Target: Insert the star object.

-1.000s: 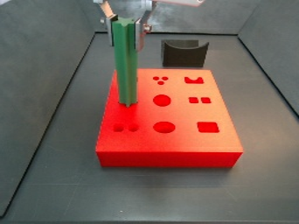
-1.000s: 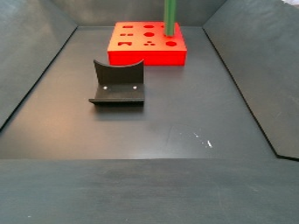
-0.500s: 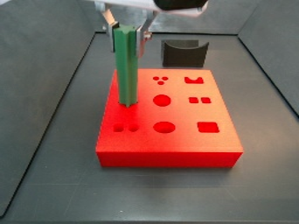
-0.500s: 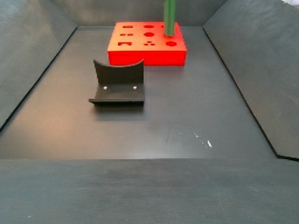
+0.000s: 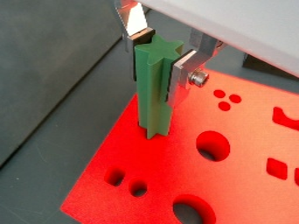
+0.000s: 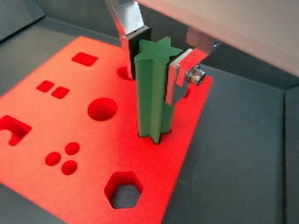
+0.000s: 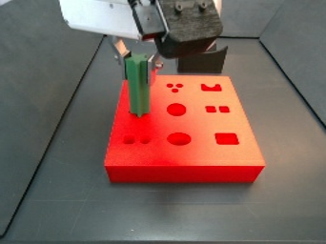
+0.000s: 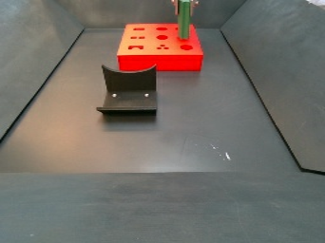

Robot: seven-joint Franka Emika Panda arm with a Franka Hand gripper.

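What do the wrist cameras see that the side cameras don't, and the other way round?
Only the wrist views show up close the green bar's star-shaped top and a finger of the tool pressed against it. Only the side views show the whole red block and the whole dark curved piece. Both show the bar standing upright in the block.

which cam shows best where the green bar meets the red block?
A wrist view: the green bar stands large near the middle of the frame, its foot entering the red block, with the gripper around its top. The other wrist view shows the same. In a side view it is smaller; in the far side view, tiny.
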